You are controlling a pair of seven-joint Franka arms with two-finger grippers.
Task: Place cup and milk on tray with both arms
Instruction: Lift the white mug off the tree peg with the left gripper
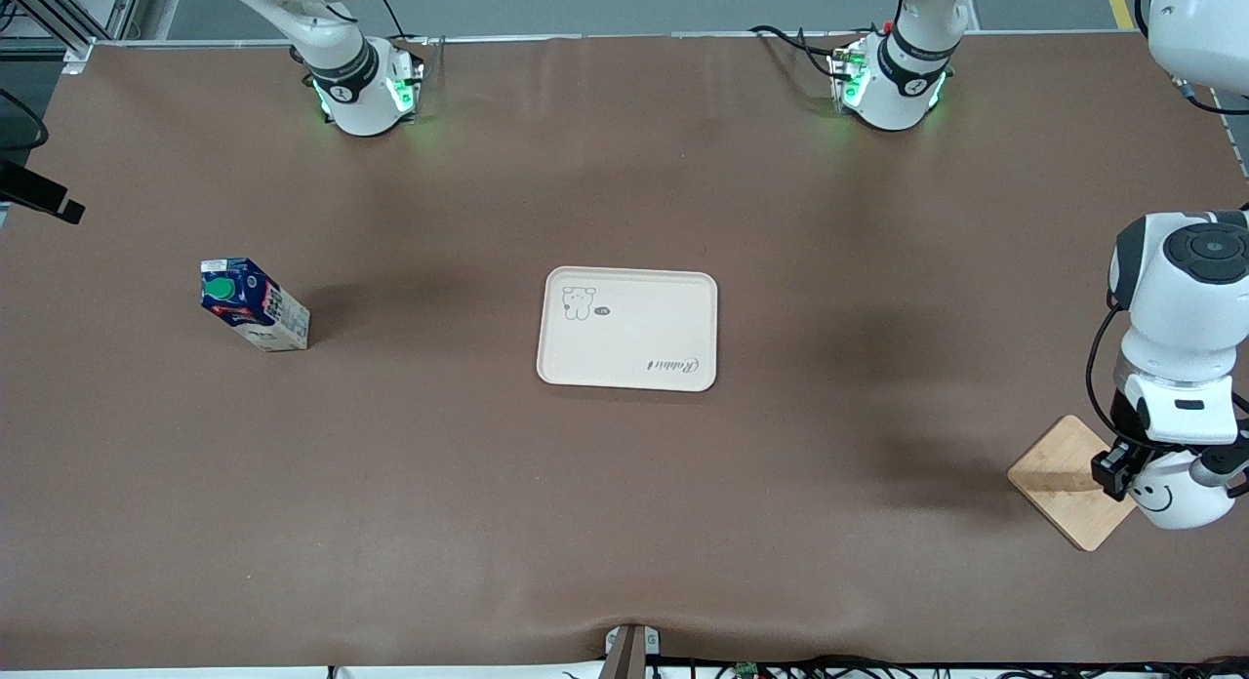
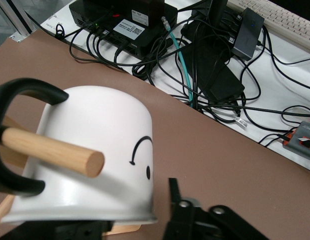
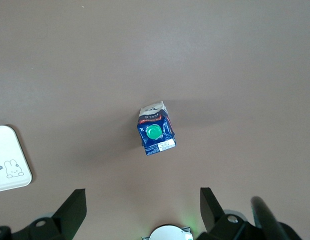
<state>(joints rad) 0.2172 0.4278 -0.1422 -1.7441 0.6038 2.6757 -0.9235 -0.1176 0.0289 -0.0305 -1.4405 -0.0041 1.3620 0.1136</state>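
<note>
A: Two claws appear. Where is the left claw (image 1: 1161,474)?
B: At the small white mug with a black smiley face (image 1: 1183,492), which hangs by its black loop handle on a wooden peg (image 2: 52,150) above the square wooden base (image 1: 1071,482); whether its fingers grip the mug cannot be told.

A: And the right claw (image 3: 142,210)?
B: Released, high over the upright blue-topped milk carton with a green cap (image 1: 253,304).

A: The tray?
B: The flat cream rectangular tray (image 1: 673,313) lies mid-table (image 1: 624,503), bare.
</note>
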